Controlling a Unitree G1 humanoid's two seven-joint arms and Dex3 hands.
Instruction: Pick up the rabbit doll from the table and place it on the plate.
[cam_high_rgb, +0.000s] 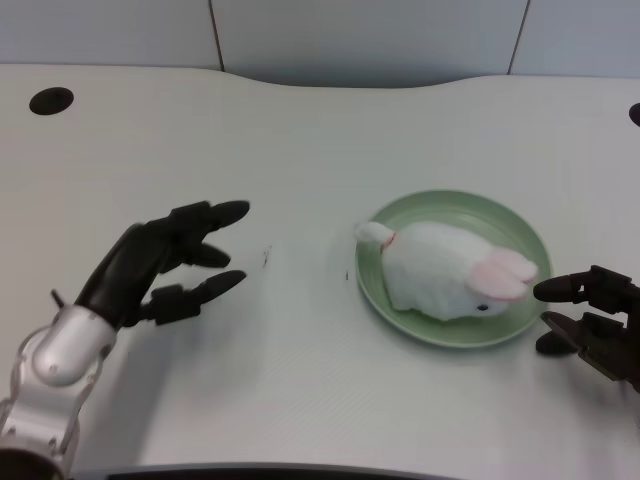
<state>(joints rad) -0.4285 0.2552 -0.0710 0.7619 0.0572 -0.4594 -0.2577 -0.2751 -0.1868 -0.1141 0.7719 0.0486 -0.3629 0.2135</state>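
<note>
Now the rabbit doll (445, 270) lies on the plate (520, 235), apart from the left hand (165, 262).

The rabbit doll (443, 270) lies on the green plate (520, 235), pink ears toward 4 o'clock, tail toward 10 o'clock. At 9 o'clock of the plate, well apart, the left hand (165, 262) hovers empty, fingers spread, over the white tabletop (300, 130).

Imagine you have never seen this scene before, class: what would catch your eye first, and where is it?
The white rabbit doll with pink ears draws the eye first, lying on the green plate right of the table's centre. Next comes the black left hand at the left, fingers spread and holding nothing, apart from the plate. The right hand sits at the right edge, close beside the plate's rim.
</note>
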